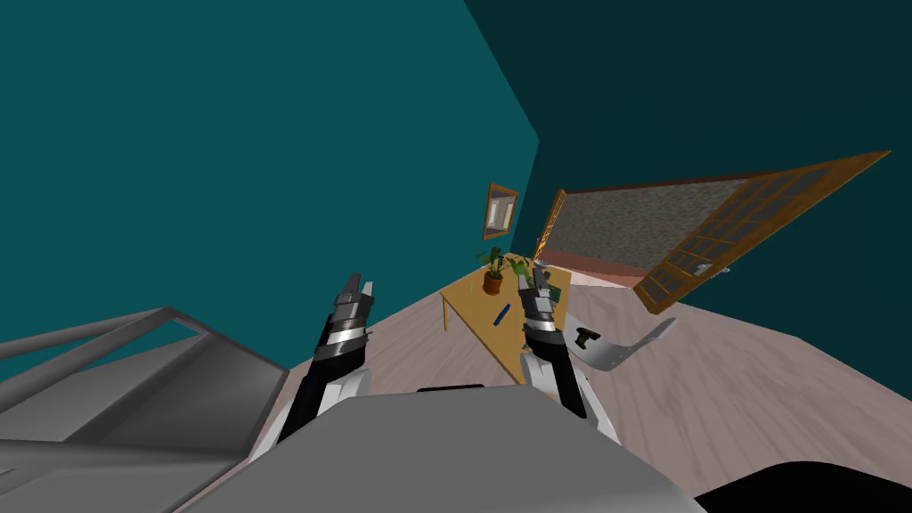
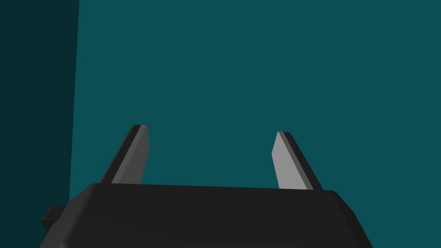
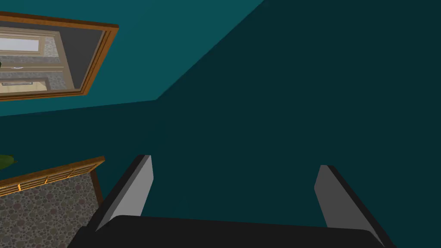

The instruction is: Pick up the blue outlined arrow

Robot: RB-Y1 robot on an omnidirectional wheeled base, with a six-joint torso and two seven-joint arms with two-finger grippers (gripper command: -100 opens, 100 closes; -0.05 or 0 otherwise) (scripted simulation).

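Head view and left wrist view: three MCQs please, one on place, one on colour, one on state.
1. Where does the blue arrow lie?
A. On the wooden table
B. On the floor
C. On a shelf

2. What colour is the plant pot?
A. White
B. Orange-brown
C. Black

3. How do the fingers of the left gripper stand?
A. Shut on the arrow
B. Shut on nothing
C. Open

Key:
1 A, the arrow rests on the tabletop, near the pot.
2 B, the pot shows orange-brown in the head view.
3 C, the two fingers stand well apart with nothing held between them.
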